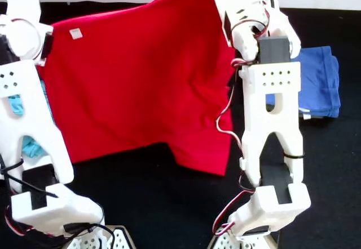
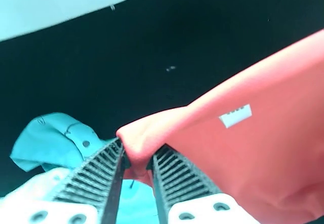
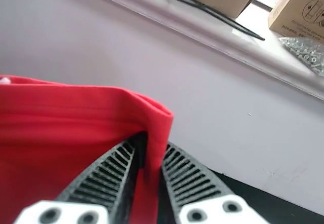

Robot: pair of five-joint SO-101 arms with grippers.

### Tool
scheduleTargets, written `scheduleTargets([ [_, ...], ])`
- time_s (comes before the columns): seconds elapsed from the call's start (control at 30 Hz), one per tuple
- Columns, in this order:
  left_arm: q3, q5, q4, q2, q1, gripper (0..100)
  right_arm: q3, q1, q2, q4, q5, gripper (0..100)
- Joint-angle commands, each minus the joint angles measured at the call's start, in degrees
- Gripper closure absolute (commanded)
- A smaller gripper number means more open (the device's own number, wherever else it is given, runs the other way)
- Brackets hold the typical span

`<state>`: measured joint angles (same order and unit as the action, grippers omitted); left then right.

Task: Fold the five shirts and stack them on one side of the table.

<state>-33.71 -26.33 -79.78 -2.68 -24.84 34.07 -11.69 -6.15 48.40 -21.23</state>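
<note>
A red shirt (image 1: 135,85) hangs spread above the black table, held up between both arms, its lower edge and one sleeve drooping toward the table. My left gripper (image 2: 137,155) is shut on a bunched corner of the red shirt (image 2: 253,148) beside its white label (image 2: 235,116). My right gripper (image 3: 148,155) is shut on a folded hem corner of the red shirt (image 3: 66,127), raised high. A folded blue shirt (image 1: 320,83) lies at the table's right side. A teal shirt (image 2: 50,140) lies crumpled below the left gripper.
The black table (image 1: 169,204) stretches bare in front between the two arm bases. A white wall (image 3: 101,41) stands behind the table, with cardboard boxes (image 3: 298,3) and a cable on a ledge beyond it.
</note>
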Motion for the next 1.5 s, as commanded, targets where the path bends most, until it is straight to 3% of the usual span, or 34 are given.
scheduleTargets([
  [0.0,-4.18,-0.53,1.41,-0.22,1.8,99,1.71,0.48,-0.31,-1.71,-0.62,99.3],
  [0.23,-4.88,-0.53,3.6,-6.46,2.42,99,1.1,0.31,-3.12,-1.01,-0.62,99.3],
  [0.6,-4.88,-0.53,3.34,-17.36,2.68,99,1.63,-1.19,-10.59,11.56,-0.53,99.3],
  [0.97,-4.88,-0.53,3.34,-19.03,2.51,99,1.71,0.84,-25.19,-26.33,-0.97,99.3],
  [1.2,-4.7,-0.53,3.52,-19.21,2.51,99,1.8,1.71,-34.95,-37.85,-11.52,99.3],
  [1.3,-3.56,-0.62,3.69,-19.12,2.42,99,5.49,3.56,-36.44,-43.12,-12.75,99.3],
  [1.47,-3.65,-0.53,3.34,-19.03,2.59,99,14.99,4.35,-37.67,-38.46,-12.75,99.3],
])
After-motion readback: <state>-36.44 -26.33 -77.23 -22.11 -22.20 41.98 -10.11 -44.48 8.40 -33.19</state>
